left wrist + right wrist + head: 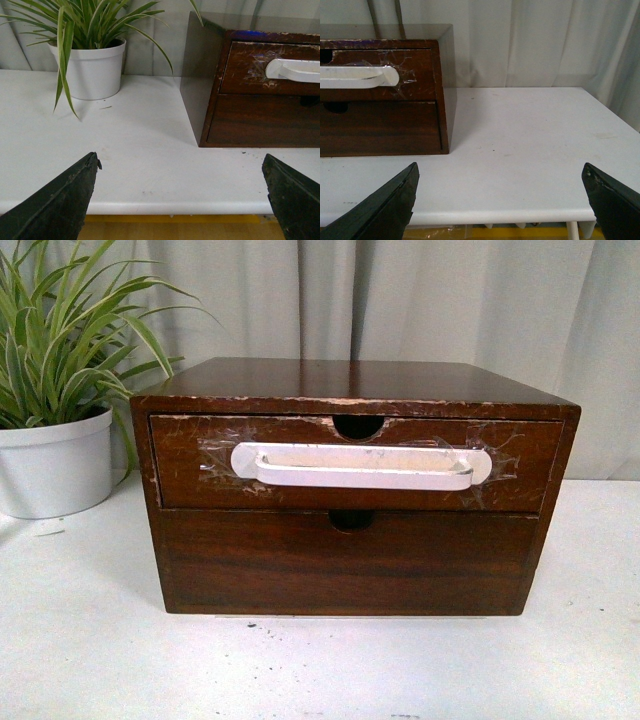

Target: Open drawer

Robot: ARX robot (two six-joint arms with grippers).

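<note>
The drawer (520, 455) is the upper one in a dark brown wooden cabinet (370, 380) on the white table; it sits flush and shut. A long white handle (360, 466) is taped across its scratched front, with a half-round notch (358, 426) above. Neither gripper shows in the front view. My left gripper (181, 165) is open and empty at the table's front edge, left of the cabinet; the drawer (245, 70) and handle (295, 70) show far off. My right gripper (500, 172) is open and empty at the front edge, right of the cabinet; the drawer (417, 87) and handle (360, 77) show there too.
A plain lower drawer (350, 560) with no handle sits beneath. A spider plant in a white pot (55, 465) stands left of the cabinet, also in the left wrist view (92, 70). Grey curtains hang behind. The white table (100, 660) extends in front.
</note>
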